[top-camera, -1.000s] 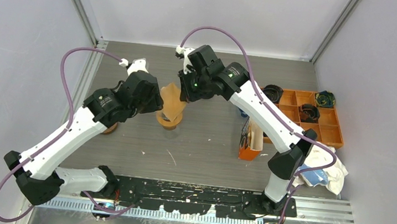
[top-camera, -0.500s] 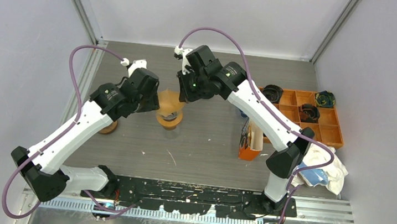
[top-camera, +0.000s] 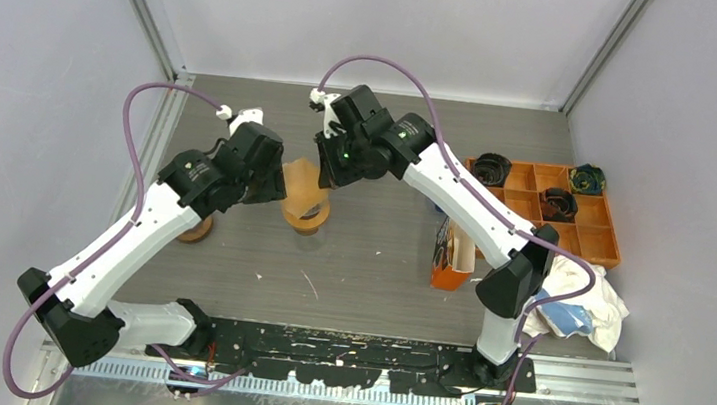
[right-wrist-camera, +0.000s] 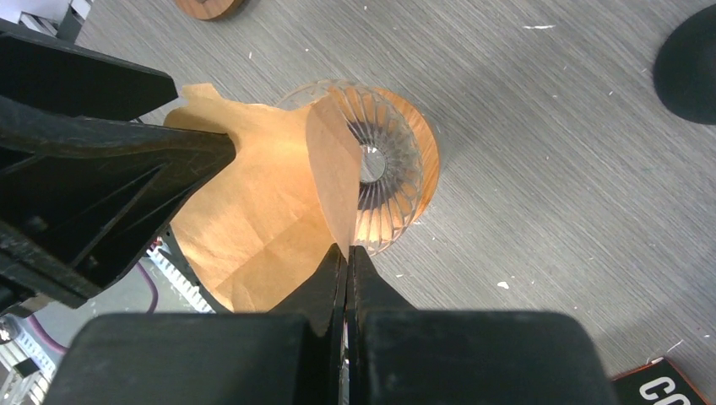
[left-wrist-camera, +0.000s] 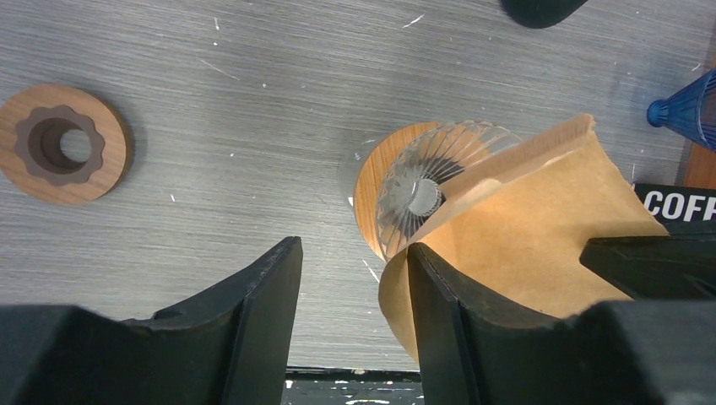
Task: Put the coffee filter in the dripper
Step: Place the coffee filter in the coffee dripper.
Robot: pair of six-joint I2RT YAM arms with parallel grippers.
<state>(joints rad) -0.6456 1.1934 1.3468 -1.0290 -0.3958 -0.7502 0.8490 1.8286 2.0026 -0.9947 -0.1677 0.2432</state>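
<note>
The brown paper coffee filter hangs spread open over the ribbed glass dripper, which stands on a round wooden base. My right gripper is shut on the filter's folded edge, just above the dripper's rim. My left gripper is open with nothing between its fingers. Its right finger rests against the outside of the filter, beside the dripper. The filter's lower tip is hidden, so contact with the glass cannot be told.
A wooden ring lies left of the dripper. A coffee box stands to the right. Behind it are an orange compartment tray and a blue cone-shaped piece; a white cloth lies to its right.
My left gripper has opened wider and drawn back a little to the left. The filter sits lower over the dripper. My right gripper has stayed shut on it.
</note>
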